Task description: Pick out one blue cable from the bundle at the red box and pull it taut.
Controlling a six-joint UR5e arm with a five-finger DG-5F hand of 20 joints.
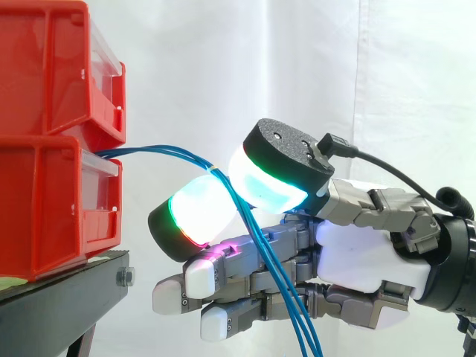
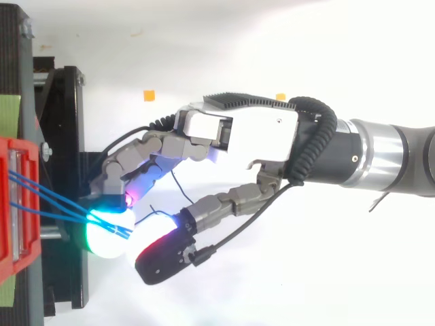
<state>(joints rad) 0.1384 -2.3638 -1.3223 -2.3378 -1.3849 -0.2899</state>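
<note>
Red plastic bins (image 1: 44, 201) are sitting stacked on a black stand (image 1: 59, 305), with thin blue cables (image 1: 160, 150) emerging from between them. The hand (image 1: 364, 256) is reaching in level from the right, pinching the cables between two glowing pads (image 1: 201, 208) just beside the bins. Below the pinch, the cables are hanging slack.

Several thin blue cables (image 1: 268, 256) come out of the gap between two stacked red boxes (image 1: 44, 201) at the left and run side by side in a shallow arch. They converge where the robot hand (image 1: 357, 256) pinches them between two glowing pads, then slant down to the right across its fingers.
</note>
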